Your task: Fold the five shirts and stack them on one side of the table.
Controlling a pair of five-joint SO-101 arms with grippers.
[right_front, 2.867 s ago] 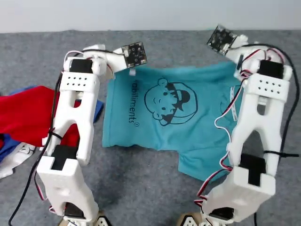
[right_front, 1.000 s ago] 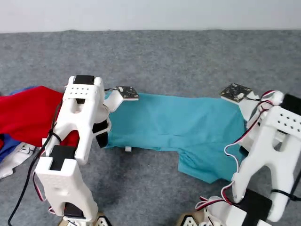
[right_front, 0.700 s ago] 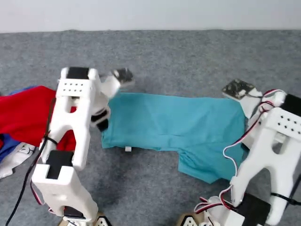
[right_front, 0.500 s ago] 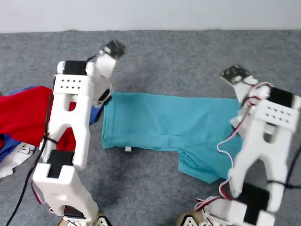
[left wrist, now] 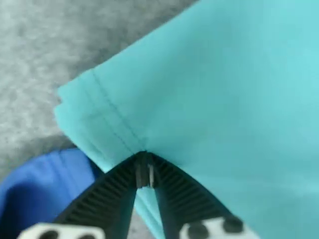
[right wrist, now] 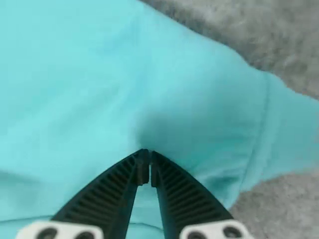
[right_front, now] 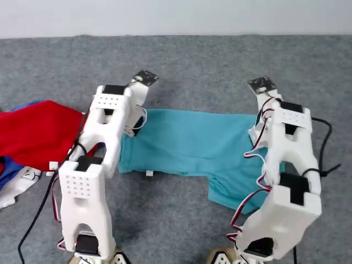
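Teal shirt point(right_front: 192, 146); wrist views: left end effector point(left wrist: 144, 174), right end effector point(right wrist: 145, 169) each pressed together.

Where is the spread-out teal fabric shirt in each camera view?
High view: the teal fabric shirt lies spread out at centre.
Left wrist view: its hemmed corner, beside blue cloth.
Right wrist view: its seamed outer edge.
Shared landmark: the grey fuzzy table cover bordering it.

Teal cotton T-shirt point(right_front: 192, 144): folded over, plain side up, flat on table, sleeve flap jutting from near edge (hem stitching shows at corner). Red cloth shirt point(right_front: 33, 135): crumpled heap just left of teal shirt. Blue shirt point(left wrist: 35, 184): under teal shirt's left corner. White shirt point(right_front: 14, 184): rumpled, farther left.
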